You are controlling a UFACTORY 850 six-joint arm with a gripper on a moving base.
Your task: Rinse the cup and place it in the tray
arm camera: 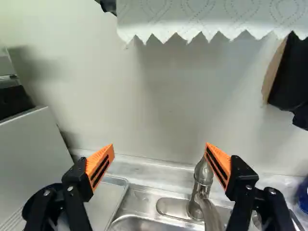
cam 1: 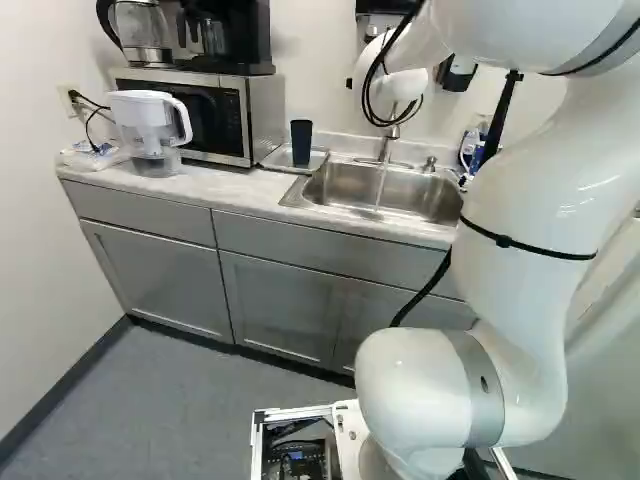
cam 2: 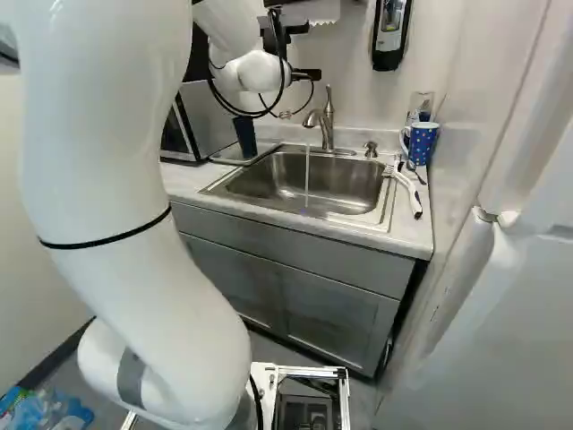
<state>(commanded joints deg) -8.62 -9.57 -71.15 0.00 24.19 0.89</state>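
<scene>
The black hand with orange pads (cam 2: 309, 73) is open, its two fingers standing wide apart, and it holds nothing. The dark, tapered cup (cam 1: 301, 143) is below the hand and to its left, standing in the shallow grey tray (cam 1: 318, 160). Below the hand is the stainless steel sink (cam 2: 300, 184), set in the pale worktop (cam 2: 407, 228). The curved metal faucet (arm camera: 202, 180) is lower than the fingers and ahead of them, and a thin stream of water (cam 2: 307, 170) is running from it. To the right of the hand and lower, the blue mug with white dots (cam 2: 422, 143) stands beyond the sink.
</scene>
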